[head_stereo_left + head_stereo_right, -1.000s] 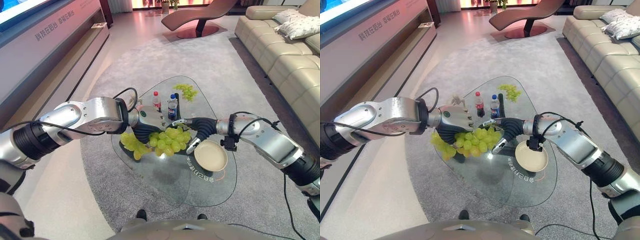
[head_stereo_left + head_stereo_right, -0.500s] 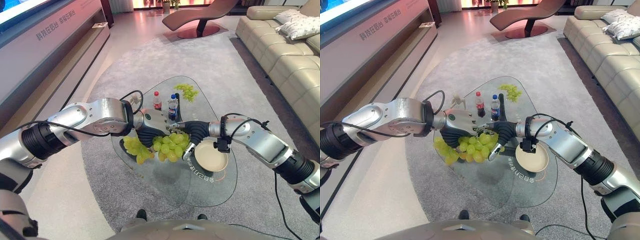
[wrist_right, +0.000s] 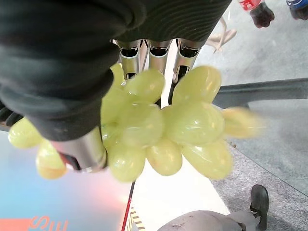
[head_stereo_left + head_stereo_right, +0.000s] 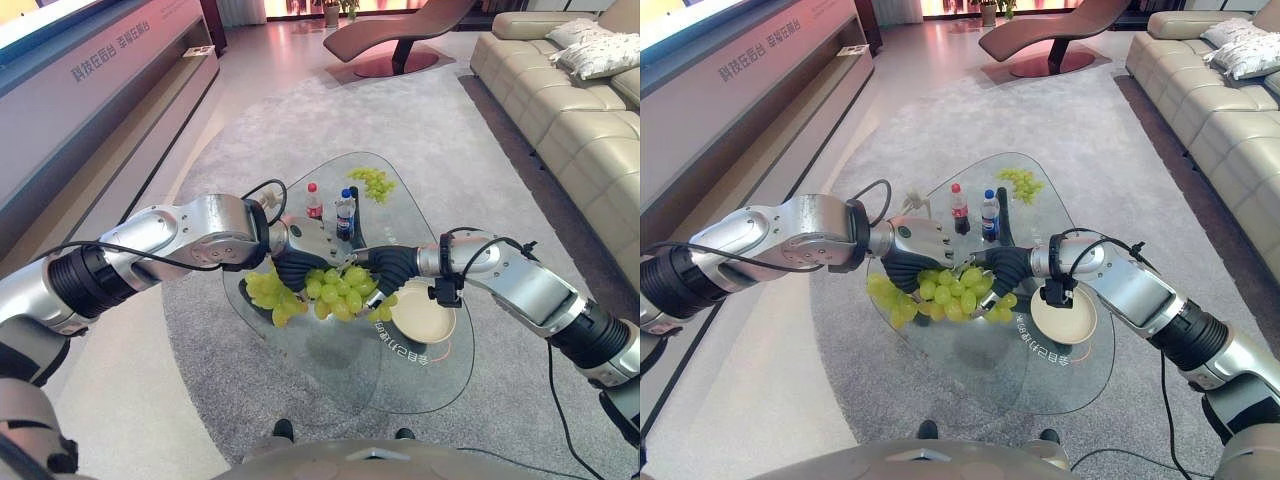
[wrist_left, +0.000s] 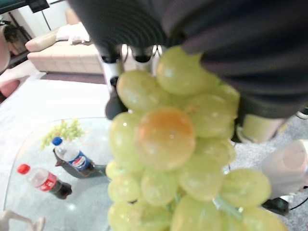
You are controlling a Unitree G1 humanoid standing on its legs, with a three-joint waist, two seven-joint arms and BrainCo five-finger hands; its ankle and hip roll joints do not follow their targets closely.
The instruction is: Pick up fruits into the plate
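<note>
Both the left hand [image 4: 300, 262] and the right hand [image 4: 385, 275] are curling their fingers round one grape bunch [image 4: 325, 288], holding it above the table [image 4: 420, 375]. The plate [image 4: 422, 312] is sitting just beside the right hand. Judging by the loose grip, grapes risk tearing off and dropping short of it.

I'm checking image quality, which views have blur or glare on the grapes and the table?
Left wrist view: grapes too close, soft-edged. Right wrist view: grapes sharper, one at the side smeared. Eye views: glass table shows faint reflections, plate crisp.
</note>
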